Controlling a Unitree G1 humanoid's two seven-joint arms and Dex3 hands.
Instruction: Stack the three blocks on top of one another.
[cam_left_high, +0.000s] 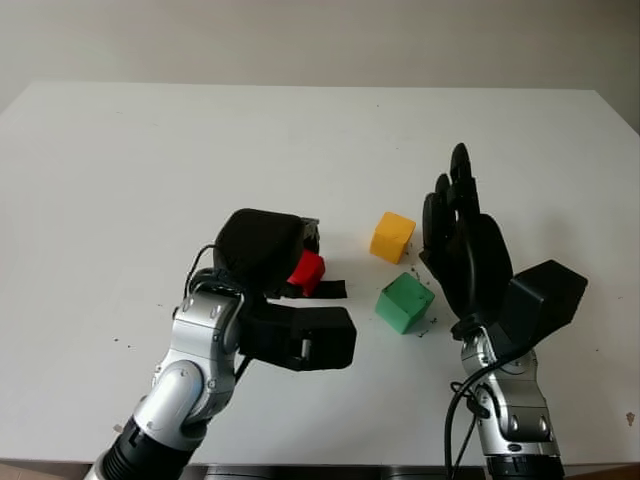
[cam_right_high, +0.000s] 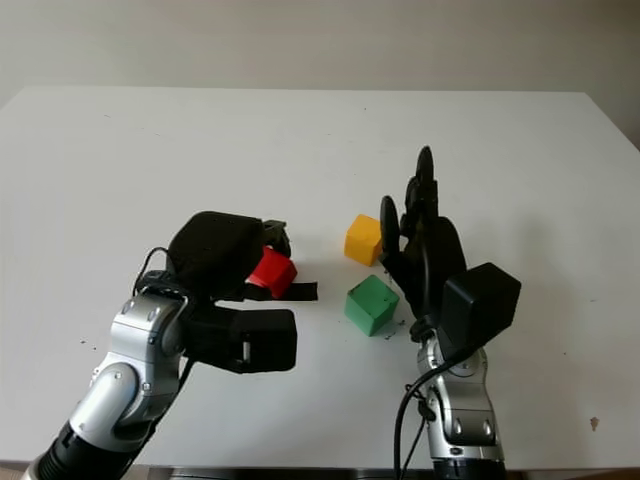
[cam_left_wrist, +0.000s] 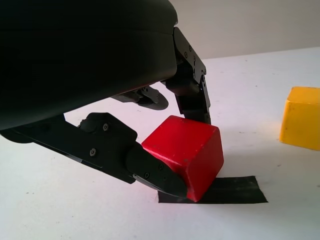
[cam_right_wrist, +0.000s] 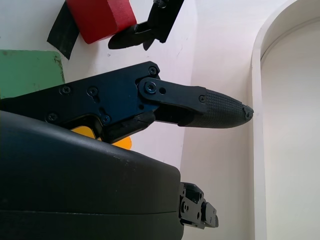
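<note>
My left hand (cam_left_high: 298, 258) is shut on the red block (cam_left_high: 308, 270), left of the table's middle. In the left wrist view the red block (cam_left_wrist: 187, 152) is tilted between the fingers (cam_left_wrist: 150, 172), its lower corner at a strip of black tape (cam_left_wrist: 230, 189). The green block (cam_left_high: 405, 302) sits on the table to the right of the red one. The yellow block (cam_left_high: 392, 237) stands just behind the green one, apart from it. My right hand (cam_left_high: 447, 200) is open and stands upright just right of these two blocks, touching neither.
The white table (cam_left_high: 150, 170) stretches wide to the left and to the back. The black tape strip (cam_left_high: 327, 290) lies flat under the red block. The table's front edge runs just below both arms.
</note>
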